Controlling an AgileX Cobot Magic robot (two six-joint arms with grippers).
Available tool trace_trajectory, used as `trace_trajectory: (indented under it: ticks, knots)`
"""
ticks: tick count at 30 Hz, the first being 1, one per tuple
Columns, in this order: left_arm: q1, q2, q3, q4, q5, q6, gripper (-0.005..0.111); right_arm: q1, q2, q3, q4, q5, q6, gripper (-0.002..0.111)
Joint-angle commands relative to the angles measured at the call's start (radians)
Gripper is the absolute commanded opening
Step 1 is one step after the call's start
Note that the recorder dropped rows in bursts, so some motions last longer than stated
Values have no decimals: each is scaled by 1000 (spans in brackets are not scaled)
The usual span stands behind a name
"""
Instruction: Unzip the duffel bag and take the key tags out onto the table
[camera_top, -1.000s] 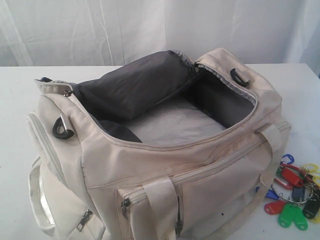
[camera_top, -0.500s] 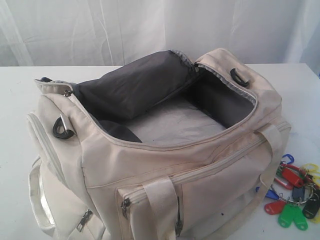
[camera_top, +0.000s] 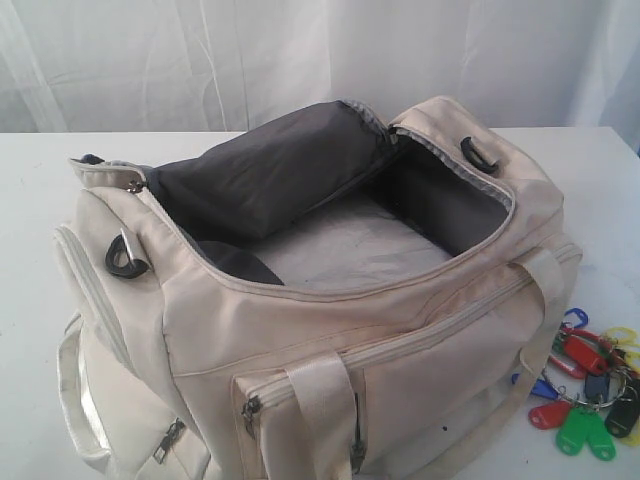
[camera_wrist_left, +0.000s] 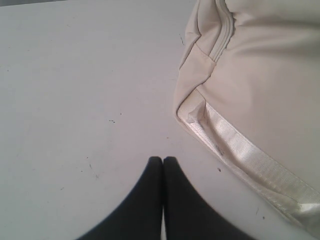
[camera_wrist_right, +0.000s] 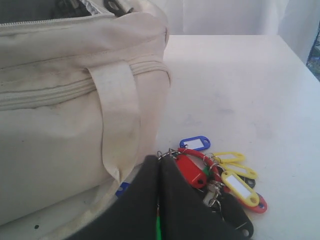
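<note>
Left wrist view: the left gripper (camera_wrist_left: 162, 159) is seen clenched, black fingers pressed tip to tip, nothing held. It is poised over the wide plain white tabletop (camera_wrist_left: 75, 90), near a bottom corner of the large cream fabric duffel bag (camera_wrist_left: 260, 75) but apart from it. A zip seam and a shiny bottom trim strip (camera_wrist_left: 240, 150) are visible on that corner.

Right wrist view: the right gripper (camera_wrist_right: 159, 159) is also seen clamped shut with nothing gripped. Just past its tips the bunch of small plastic key tags on a metal ring (camera_wrist_right: 220, 175) is laid on the table (camera_wrist_right: 240, 75), beside the bag's (camera_wrist_right: 50, 100) side wall. The tips are held above the tags, not touching them. Red, blue, yellow and black tags are made out; a sliver of green is seen through the finger gap.

Exterior view, near to far: neither gripper is in frame. The bag's (camera_top: 400, 350) front pocket and a cream strap handle (camera_top: 325, 410) are nearest. The key tags (camera_top: 588, 385) are out on the table (camera_top: 30, 200), close by the bag's right end. Next, the main zip is seen undone and the top gaping. Dark grey lining (camera_top: 260, 180) is folded back over the far side. A black plastic D-ring is fitted at each end (camera_top: 125, 258) (camera_top: 480, 153). A white curtain (camera_top: 300, 50) is hung behind the table.
</note>
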Motion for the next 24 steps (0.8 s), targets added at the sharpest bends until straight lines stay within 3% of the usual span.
trace_trajectory:
  ticks: [1,11,24]
  knots:
    - [-5,-5,4,-7,-4,-10,0,3,-7,5,-8,-4,-13,0]
    - [-5,-5,4,-7,-4,-10,0,-103,-7,5,-2,-4,-13,0]
    - [-5,-5,4,-7,-4,-10,0,-103,-7,5,-2,-4,-13,0]
